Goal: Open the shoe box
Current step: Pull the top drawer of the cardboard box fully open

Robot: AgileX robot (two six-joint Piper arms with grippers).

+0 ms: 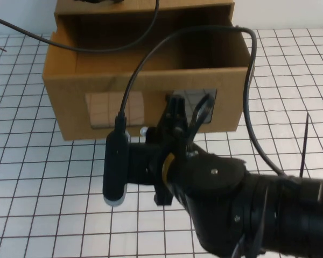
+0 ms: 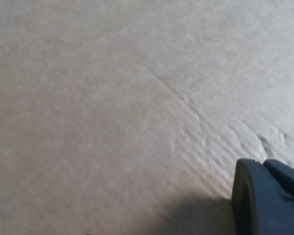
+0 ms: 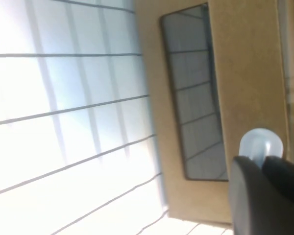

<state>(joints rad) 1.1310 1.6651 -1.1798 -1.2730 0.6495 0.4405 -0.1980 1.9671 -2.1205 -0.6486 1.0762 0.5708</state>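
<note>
The brown cardboard shoe box (image 1: 145,80) stands at the back of the table with its dark inside showing and its lid (image 1: 145,6) raised at the far side. Two glossy windows (image 1: 114,109) sit in its front wall. My right gripper (image 1: 176,105) is shut and empty, its tips just in front of that front wall by the right window (image 3: 193,98). In the right wrist view the right gripper (image 3: 262,161) shows as two dark fingers pressed together. My left gripper (image 2: 267,169) lies shut against plain cardboard (image 2: 112,107) of the box; only a dark bit of it (image 1: 101,1) shows above the lid.
White gridded tabletop (image 1: 37,188) surrounds the box. My bulky right arm (image 1: 247,204) and its wrist camera (image 1: 117,166) fill the near middle and right. Black cables (image 1: 251,80) loop over the box's right side and across its opening.
</note>
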